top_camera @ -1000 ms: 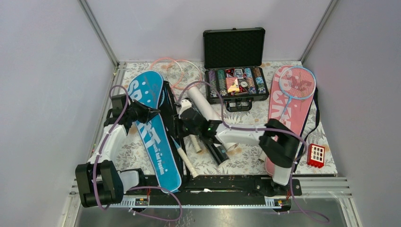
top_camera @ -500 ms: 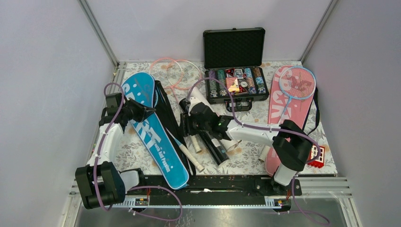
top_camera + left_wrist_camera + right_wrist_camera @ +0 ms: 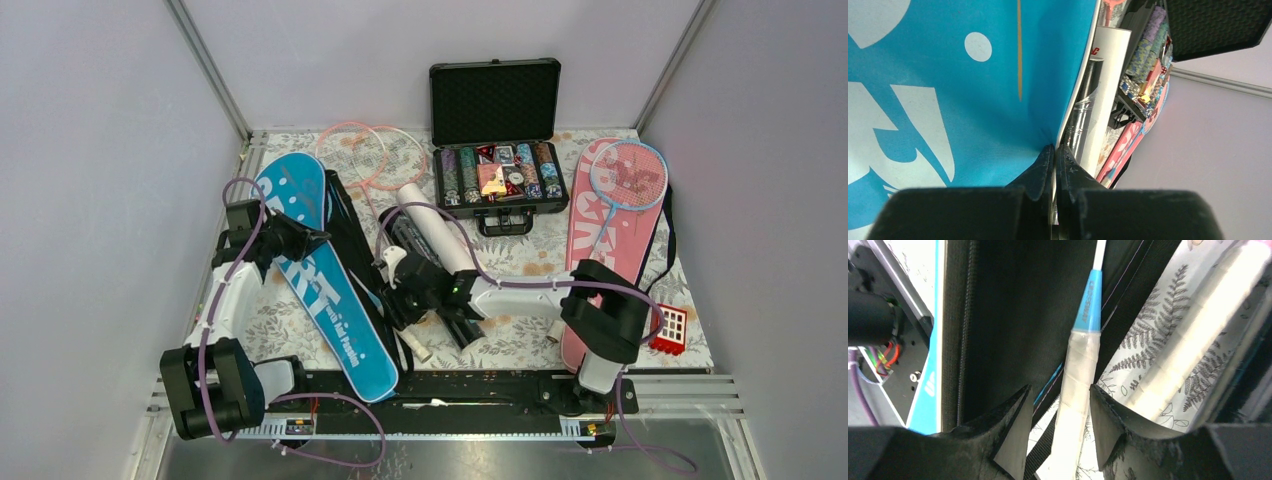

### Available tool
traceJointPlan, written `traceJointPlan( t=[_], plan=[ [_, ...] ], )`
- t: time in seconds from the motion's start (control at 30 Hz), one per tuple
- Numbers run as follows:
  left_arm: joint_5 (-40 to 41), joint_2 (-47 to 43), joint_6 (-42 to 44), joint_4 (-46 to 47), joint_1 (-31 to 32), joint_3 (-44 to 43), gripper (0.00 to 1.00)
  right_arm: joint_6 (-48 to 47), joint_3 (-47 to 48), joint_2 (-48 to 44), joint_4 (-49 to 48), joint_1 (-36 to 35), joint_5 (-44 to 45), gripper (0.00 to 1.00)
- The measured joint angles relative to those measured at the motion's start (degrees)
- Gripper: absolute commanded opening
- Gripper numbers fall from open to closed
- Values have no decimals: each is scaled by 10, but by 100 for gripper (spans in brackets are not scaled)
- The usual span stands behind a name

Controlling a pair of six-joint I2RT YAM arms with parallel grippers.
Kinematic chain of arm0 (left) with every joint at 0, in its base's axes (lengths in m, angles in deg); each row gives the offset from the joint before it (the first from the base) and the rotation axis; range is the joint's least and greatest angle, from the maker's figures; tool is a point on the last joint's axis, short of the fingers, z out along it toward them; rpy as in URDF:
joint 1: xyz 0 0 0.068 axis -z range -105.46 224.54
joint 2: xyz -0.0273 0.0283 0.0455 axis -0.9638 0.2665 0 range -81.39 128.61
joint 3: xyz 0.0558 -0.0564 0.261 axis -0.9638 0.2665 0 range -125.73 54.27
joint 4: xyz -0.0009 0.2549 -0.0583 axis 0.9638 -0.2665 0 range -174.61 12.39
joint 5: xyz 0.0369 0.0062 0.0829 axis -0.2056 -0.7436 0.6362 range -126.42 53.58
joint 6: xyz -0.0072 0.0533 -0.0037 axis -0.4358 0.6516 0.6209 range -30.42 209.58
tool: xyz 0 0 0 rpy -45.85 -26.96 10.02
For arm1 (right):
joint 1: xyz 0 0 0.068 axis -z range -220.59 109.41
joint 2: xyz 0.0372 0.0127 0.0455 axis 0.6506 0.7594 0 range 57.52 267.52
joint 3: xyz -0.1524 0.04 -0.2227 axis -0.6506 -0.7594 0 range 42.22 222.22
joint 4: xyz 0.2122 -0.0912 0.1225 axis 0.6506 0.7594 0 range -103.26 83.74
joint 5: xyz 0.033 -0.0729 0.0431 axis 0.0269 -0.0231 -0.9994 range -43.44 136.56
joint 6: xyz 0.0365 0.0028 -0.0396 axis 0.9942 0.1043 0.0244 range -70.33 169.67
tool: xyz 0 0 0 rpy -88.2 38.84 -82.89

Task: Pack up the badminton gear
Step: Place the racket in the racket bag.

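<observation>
My left gripper (image 3: 300, 240) is shut on the edge of the blue "SPORT" cover (image 3: 322, 285), holding its top flap up; in the left wrist view the fingertips (image 3: 1054, 150) pinch the white rim of the cover (image 3: 948, 90). My right gripper (image 3: 1060, 390) is open, its jaws either side of a white-wrapped racket handle (image 3: 1075, 375) with a light-blue collar. The shaft runs over the cover's black lining (image 3: 1013, 315), and its head is hidden. From above, this gripper (image 3: 397, 300) sits beside the cover. A pink racket (image 3: 372, 155) lies behind.
A white tube (image 3: 435, 225) and a dark tube (image 3: 458, 322) lie mid-table. At the right a light-blue racket (image 3: 628, 175) rests on the pink cover (image 3: 605, 240). The open black chip case (image 3: 497, 150) stands at the back. A red block (image 3: 668, 328) sits front right.
My right gripper has come down from the tubes toward the near edge and now straddles the racket handle, jaws slightly wider. The left gripper still holds the blue cover, barely shifted.
</observation>
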Motion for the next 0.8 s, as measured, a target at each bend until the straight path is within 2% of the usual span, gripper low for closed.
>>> traceJointPlan(
  t=[0.2, 0.37, 0.43, 0.6, 0.8],
  plan=[
    [0, 9, -4, 13, 0, 19, 0, -7, 0, 42, -5, -10, 22, 49],
    [0, 12, -12, 31, 0, 31, 0, -2, 2, 70, -25, -13, 42, 20],
    [2, 12, -15, 38, 0, 39, 0, 2, 2, 70, -29, -13, 47, 12],
    [3, 7, -39, 73, -2, 81, 0, 35, 4, 70, -41, -14, 46, 3],
    [15, 6, -74, 117, -5, 111, 0, 109, 25, 71, -46, -21, 45, 2]
  ],
)
